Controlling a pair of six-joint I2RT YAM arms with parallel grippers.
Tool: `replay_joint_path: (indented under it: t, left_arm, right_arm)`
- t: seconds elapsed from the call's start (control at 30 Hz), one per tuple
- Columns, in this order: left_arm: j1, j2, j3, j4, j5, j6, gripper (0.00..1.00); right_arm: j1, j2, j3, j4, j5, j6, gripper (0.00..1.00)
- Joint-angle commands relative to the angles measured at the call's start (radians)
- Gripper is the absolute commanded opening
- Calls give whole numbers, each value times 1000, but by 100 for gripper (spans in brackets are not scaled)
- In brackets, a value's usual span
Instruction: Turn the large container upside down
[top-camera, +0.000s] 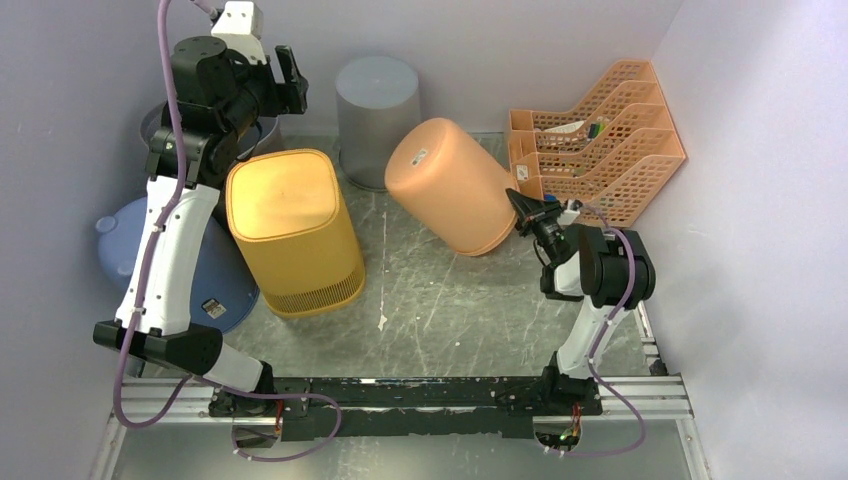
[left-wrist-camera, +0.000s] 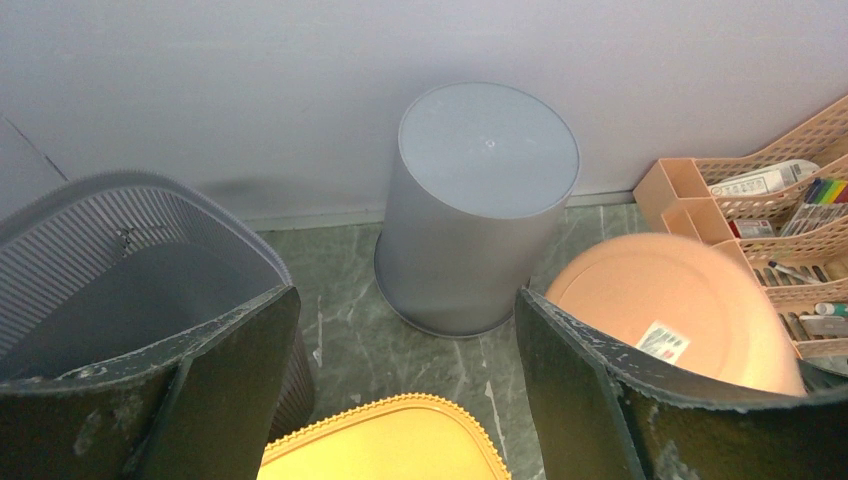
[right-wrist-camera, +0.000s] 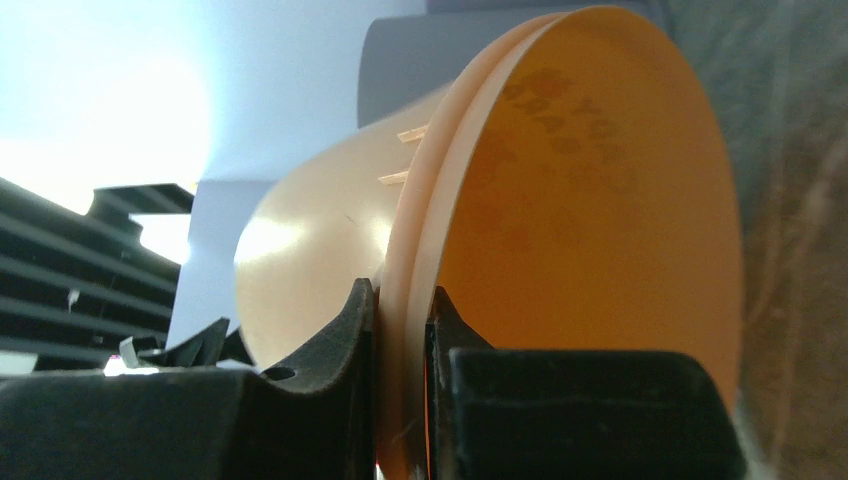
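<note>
Four bins: one peach round bin (top-camera: 445, 185), one yellow square bin (top-camera: 290, 225), one grey round bin (top-camera: 377, 115), one grey ribbed bin (left-wrist-camera: 130, 270). One blue round piece (top-camera: 215, 275), bin or lid unclear. One peach mesh file rack (top-camera: 610, 140). Two arms: left arm (top-camera: 170, 250), right arm (top-camera: 600, 275).

The peach round plastic bin (right-wrist-camera: 560, 200) clamped in the right gripper (right-wrist-camera: 403, 320) is smooth with a soft sheen, and thin enough that dark print shows faintly through its base. A white paper label (left-wrist-camera: 662, 340) sticks to that base. This gripper's fingers (right-wrist-camera: 330, 340) are matt black plastic. The left gripper (left-wrist-camera: 405, 300) has matt black fingers (left-wrist-camera: 590, 400) too, their edges rough and flecked pale. Straight ahead of it, a grey round plastic bin (left-wrist-camera: 480, 200) is smooth and satin. To its left, a grey plastic basket (left-wrist-camera: 120, 250) is finely ribbed. Beneath it, the yellow square plastic bin (left-wrist-camera: 385, 445) is smooth with a beaded rim. The grey-green marbled tabletop (top-camera: 440, 300) looks polished but scratched.
</note>
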Motion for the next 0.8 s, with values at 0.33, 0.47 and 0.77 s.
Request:
replay_joint_path:
  t: [0.33, 0.47, 0.77]
  left_arm:
    - [-51, -20, -52, 44, -26, 1, 90]
    - [-58, -18, -59, 47, -33, 1, 90]
    - [-66, -11, -56, 49, -34, 8, 90]
  right_arm:
    - [-31, 208, -148, 275, -298, -259, 3]
    - [-23, 213, -156, 276, -327, -270, 4]
    - [-16, 208, -128, 263, -345, -255, 38]
